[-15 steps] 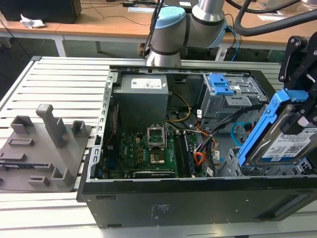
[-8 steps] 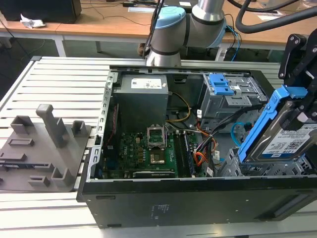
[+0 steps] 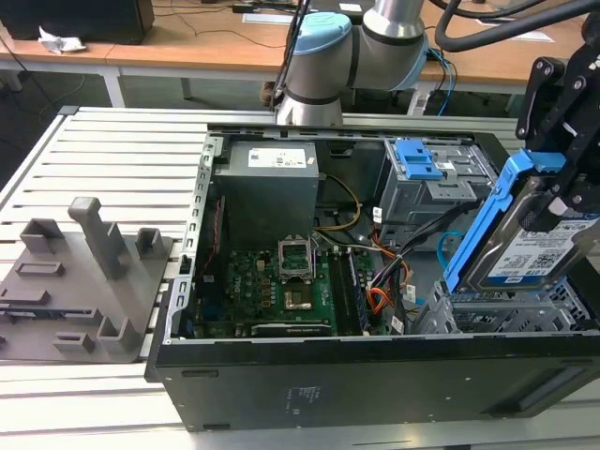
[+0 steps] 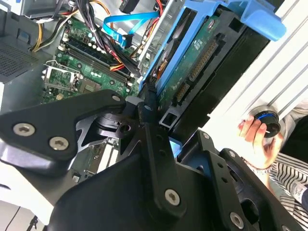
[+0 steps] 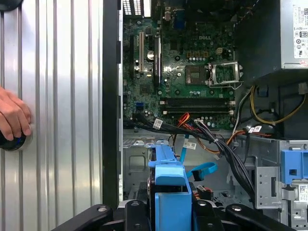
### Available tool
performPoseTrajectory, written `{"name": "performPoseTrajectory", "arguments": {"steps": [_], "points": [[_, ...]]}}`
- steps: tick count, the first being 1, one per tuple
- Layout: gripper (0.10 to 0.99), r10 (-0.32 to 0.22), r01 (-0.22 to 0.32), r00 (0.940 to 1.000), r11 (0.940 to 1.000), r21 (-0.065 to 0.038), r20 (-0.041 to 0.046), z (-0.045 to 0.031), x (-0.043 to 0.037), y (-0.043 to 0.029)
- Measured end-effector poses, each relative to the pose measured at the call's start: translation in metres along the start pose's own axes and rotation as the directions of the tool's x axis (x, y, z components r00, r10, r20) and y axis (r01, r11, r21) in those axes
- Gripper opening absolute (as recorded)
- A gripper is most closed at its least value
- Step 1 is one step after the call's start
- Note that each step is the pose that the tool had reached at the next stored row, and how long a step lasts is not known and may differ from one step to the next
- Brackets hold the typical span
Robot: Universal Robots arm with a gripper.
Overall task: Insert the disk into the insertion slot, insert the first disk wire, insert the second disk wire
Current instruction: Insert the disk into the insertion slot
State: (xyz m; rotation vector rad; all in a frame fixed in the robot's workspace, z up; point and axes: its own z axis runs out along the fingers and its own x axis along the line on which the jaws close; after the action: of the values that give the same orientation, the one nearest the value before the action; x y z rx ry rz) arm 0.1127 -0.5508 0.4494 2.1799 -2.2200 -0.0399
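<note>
Black gripper (image 4: 151, 98) links sit nearest the lens in both wrist views, and its fingers are clamped on the disk (image 4: 192, 62) along its blue bracket. The second wrist view shows the disk's green circuit-board underside and connector row. The first wrist view sees the bracket (image 5: 168, 192) end-on, above the motherboard (image 5: 192, 72) and a loose blue cable (image 5: 202, 168).

Both wrist views also catch a person's hand (image 5: 12, 118) resting on a dark, blue-ringed knob (image 4: 267, 122) on the ribbed table (image 5: 57, 120) beside the case.

The exterior view gives the wider layout. The arm (image 3: 347, 47) stands at upper centre behind the open case (image 3: 375, 375), and the gripper (image 3: 562, 187) hangs at the right edge. The disk (image 3: 530, 244) is tilted, label up, its low end just over the slot (image 3: 506, 314) at lower right — not yet inside; whether they touch I cannot tell. A grey bay with a blue latch (image 3: 422, 164) sits behind it, and a grey fixture (image 3: 84, 272) lies at far left.
</note>
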Motion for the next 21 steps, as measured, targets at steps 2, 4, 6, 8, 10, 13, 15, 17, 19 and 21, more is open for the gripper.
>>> {"name": "performPoseTrajectory", "arguments": {"steps": [2,4,6,8,10,13,15,17,19,21], "points": [[0.365,0.000,0.000,1.0000,1.0000,0.000,0.0001,0.0013,0.0000,-0.0001],[0.365,0.000,0.000,1.0000,1.0000,0.000,0.0001,0.0025,0.0000,-0.0001],[0.365,0.000,0.000,1.0000,1.0000,0.000,0.0001,0.0043,0.0000,-0.0002],[0.365,0.000,0.000,1.0000,1.0000,0.000,0.0001,0.0065,0.0000,-0.0002],[0.365,0.000,0.000,1.0000,1.0000,0.000,0.0001,0.0085,0.0000,-0.0003],[0.365,0.000,0.000,1.0000,1.0000,0.000,-0.0001,0.0107,0.0000,-0.0004],[0.365,0.000,0.000,1.0000,1.0000,0.000,-0.0002,0.0121,-0.0001,-0.0013],[0.365,0.000,0.000,1.0000,1.0000,0.000,0.0001,0.0129,-0.0005,-0.0042],[0.365,0.000,0.000,1.0000,1.0000,0.000,0.0005,0.0133,-0.0008,-0.0094],[0.365,0.000,0.000,1.0000,1.0000,0.000,0.0001,0.0130,-0.0010,-0.0130]]}}
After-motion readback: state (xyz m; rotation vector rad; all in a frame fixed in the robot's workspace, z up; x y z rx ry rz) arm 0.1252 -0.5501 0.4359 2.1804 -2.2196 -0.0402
